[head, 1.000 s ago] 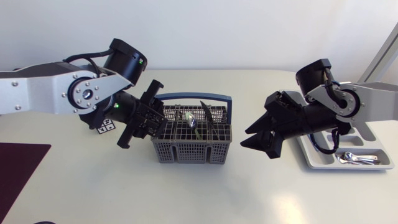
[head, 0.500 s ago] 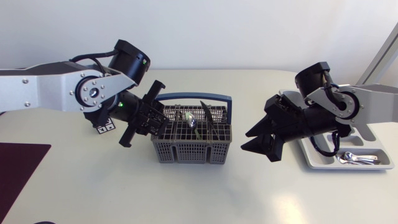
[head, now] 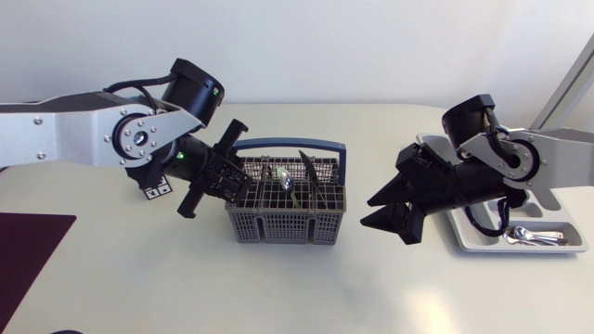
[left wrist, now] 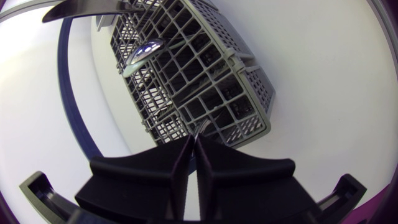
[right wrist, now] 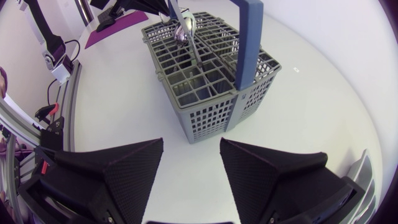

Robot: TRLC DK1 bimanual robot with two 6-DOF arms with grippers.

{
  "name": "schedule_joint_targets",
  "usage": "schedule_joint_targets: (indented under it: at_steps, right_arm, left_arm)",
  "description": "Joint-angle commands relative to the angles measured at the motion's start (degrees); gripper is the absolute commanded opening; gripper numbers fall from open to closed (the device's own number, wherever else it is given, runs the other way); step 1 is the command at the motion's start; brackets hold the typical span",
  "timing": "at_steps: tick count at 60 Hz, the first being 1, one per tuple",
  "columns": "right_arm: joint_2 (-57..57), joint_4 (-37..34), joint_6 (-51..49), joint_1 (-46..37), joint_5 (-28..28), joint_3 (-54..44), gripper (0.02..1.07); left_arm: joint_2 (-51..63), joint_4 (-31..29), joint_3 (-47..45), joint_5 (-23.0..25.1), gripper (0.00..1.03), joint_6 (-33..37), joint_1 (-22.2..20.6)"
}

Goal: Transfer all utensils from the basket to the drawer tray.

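— While the grey basket (head: pixel 288 221) stands mid-table, where is the left pincer (head: pixel 230 180)?
— At the basket's left end, tips at the rim. Left wrist view: fingers (left wrist: pixel 180 158) clenched almost flush, with a slim metal piece (left wrist: pixel 201 127) pinched between them at the tips. Which utensil it is: cannot tell.
— Basket contents?
— Spoon (head: pixel 282 176) standing in a middle compartment, bowl up. Dark flat blade (head: pixel 311 176) tilted just beside it. Blue handle (head: pixel 290 145) spans the basket's length.
— Right pincer (head: pixel 388 208)?
— Released. Fingers wide apart with nothing between them, pointing at the basket's right end, near it but not touching. It hangs between the basket and the drawer tray (head: pixel 483 247).
— Tray?
— On the table (head: pixel 278 288) at the far right, partly under the right arm. Several silver utensils (head: pixel 534 236) lie in its near compartment.
— Anything else?
— Dark purple mat (head: pixel 28 255) at the table's left edge.
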Motion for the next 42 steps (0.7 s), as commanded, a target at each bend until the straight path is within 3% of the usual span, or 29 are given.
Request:
schedule_joint_targets:
  at_steps: [1, 24, 42]
  right_arm:
    - [-0.7, -0.5, -1.4, -0.1, 0.3, -1.7, 0.69]
    - [-1.1, -0.6, -1.5, 0.2, 0.3, -1.9, 0.69]
    - [-2.6, -1.6, -1.3, 1.1, 0.3, -1.9, 0.69]
  left_arm:
    - [0.4, 0.8, -0.8, -0.4, 0.03, 2.5, -0.1]
    - [-1.9, 0.5, 0.0, -0.4, 0.03, 2.1, 0.0]
    - [-6.8, -3.4, 0.9, -0.3, 0.03, 0.1, -1.1]
